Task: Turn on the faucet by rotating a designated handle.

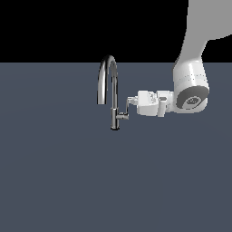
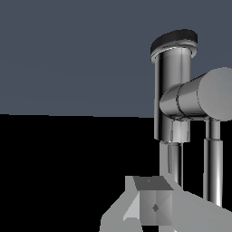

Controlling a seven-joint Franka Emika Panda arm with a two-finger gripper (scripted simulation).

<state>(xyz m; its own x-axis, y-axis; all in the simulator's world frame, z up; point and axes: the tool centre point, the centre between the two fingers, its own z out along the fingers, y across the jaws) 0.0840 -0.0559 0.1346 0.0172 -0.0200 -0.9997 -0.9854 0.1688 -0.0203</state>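
Note:
The chrome gooseneck faucet stands upright on the grey floor, its arched spout curving toward the exterior view's left. The handle is a short stub from the lower body with a thin lever blade pointing up. My gripper reaches in level from the exterior view's right, with its tips right by the top of the blade; I cannot tell if they touch. The fingers look pressed together and hold nothing. The wrist view shows the faucet body, the handle and my gripper close up.
The flat dark grey floor spreads around the faucet. My white arm comes down from the upper part of the exterior view's right. Nothing else stands in view.

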